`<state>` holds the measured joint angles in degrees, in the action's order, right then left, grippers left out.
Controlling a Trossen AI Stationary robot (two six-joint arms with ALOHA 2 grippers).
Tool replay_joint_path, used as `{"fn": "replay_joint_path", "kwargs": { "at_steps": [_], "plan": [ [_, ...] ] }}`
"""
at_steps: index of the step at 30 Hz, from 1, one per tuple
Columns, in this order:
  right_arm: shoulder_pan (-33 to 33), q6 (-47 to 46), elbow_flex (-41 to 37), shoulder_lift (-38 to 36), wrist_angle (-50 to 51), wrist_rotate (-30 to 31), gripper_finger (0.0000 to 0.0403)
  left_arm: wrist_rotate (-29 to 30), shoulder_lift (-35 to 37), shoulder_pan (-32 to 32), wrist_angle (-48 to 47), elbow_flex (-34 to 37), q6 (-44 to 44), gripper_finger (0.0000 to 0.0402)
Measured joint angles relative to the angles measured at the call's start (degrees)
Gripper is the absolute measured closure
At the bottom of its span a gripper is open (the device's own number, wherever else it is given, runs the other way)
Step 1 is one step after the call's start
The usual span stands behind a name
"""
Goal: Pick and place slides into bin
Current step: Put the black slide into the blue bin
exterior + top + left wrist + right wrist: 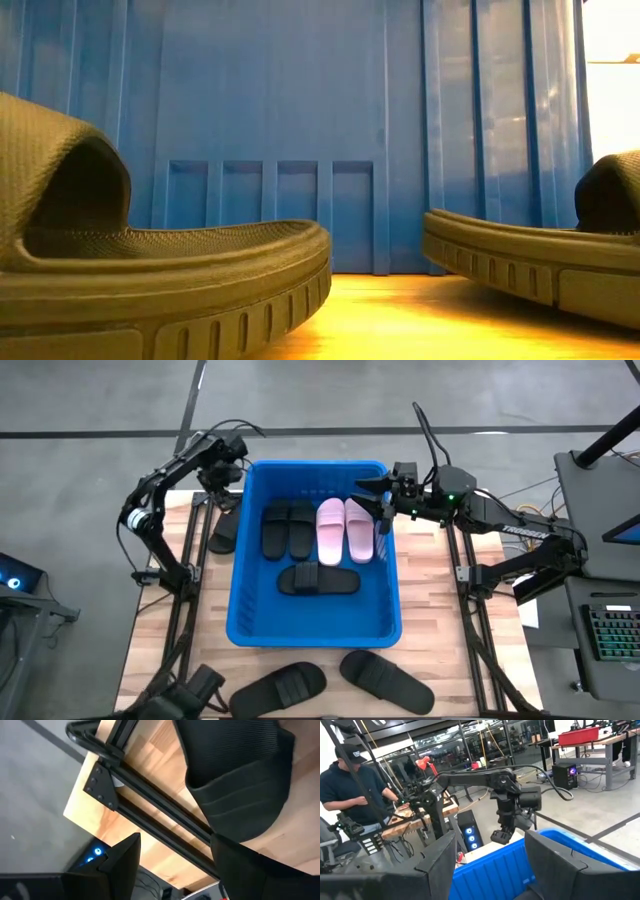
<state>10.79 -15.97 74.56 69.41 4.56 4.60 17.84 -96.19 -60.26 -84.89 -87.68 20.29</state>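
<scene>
While five slides lie inside the bin [240, 622], the left gripper [222, 500], fingers parted and empty, hovers above a black slide [224, 532] just outside its left wall. Right gripper [385, 500], fingers wide and empty, hangs over the bin's far right rim.

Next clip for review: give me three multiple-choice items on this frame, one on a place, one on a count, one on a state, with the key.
1. Where are the two pink slides?
A. Inside the blue bin
B. On the table in front of the bin
C. On the floor

2. How many black slides lie inside the bin?
A. One
B. Three
C. Five

3. How are the right gripper fingers?
A. Shut on a pink slide
B. Shut on a black slide
C. Open, holding nothing

Key: 1 A, the pink pair lies side by side on the bin floor. 2 B, two at the back, one crosswise in the middle. 3 C, the fingers stand apart over the bin's rim.
</scene>
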Motion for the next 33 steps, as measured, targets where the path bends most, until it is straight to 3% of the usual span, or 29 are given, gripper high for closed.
{"fn": "replay_joint_path", "kwargs": {
  "at_steps": [8, 15, 24, 33],
  "plan": [
    [0.0, -0.31, 0.0, 0.0, 1.31, 0.0, 0.0179, 0.25, -4.64, -0.41, 0.98, -0.15, -9.55, 0.0176],
    [0.0, -0.31, 0.0, 0.0, 1.27, 0.0, 0.0179, -3.55, -7.31, -1.84, -0.82, -0.13, -19.97, 0.0176],
    [0.0, 1.01, 0.0, 0.0, 1.16, 0.0, 0.0179, -1.15, -11.81, -2.36, 3.68, -0.1, -29.42, 0.0176],
    [0.0, 1.68, 0.0, 0.0, 1.17, 0.0, 0.0179, -5.17, -18.43, -2.66, -3.53, -0.02, -34.91, 0.0176]
  ]
}}
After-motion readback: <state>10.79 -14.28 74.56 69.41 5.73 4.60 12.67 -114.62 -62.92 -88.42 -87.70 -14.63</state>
